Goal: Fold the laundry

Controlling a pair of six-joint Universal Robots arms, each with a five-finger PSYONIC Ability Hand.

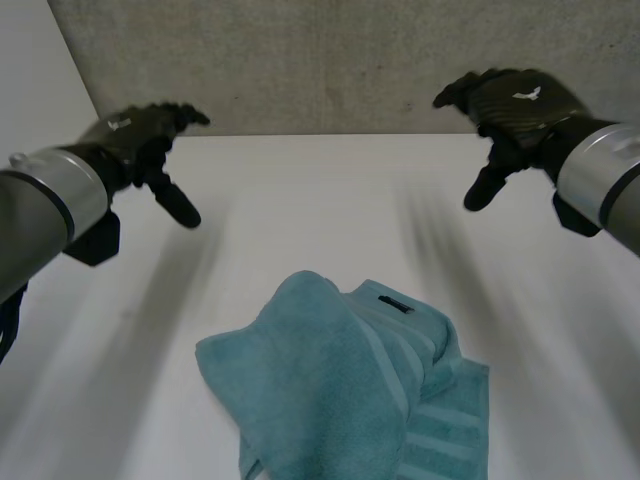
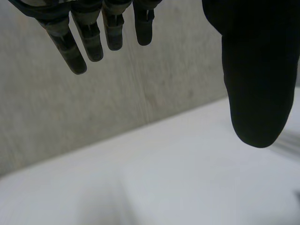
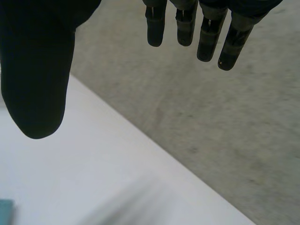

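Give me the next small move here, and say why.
Probably bring both hands down to the towel to take its edges: the left hand and right hand hang open and empty over the far part of the table, apart from the bunched towel.

The white desk point(image 1: 300, 200) has one blue-green towel point(image 1: 330, 400) lying on it in a soft, bumpy heap. The towel sits between the left robot hand point(image 1: 135, 135) and the right robot hand point(image 1: 520, 105), well apart from both.
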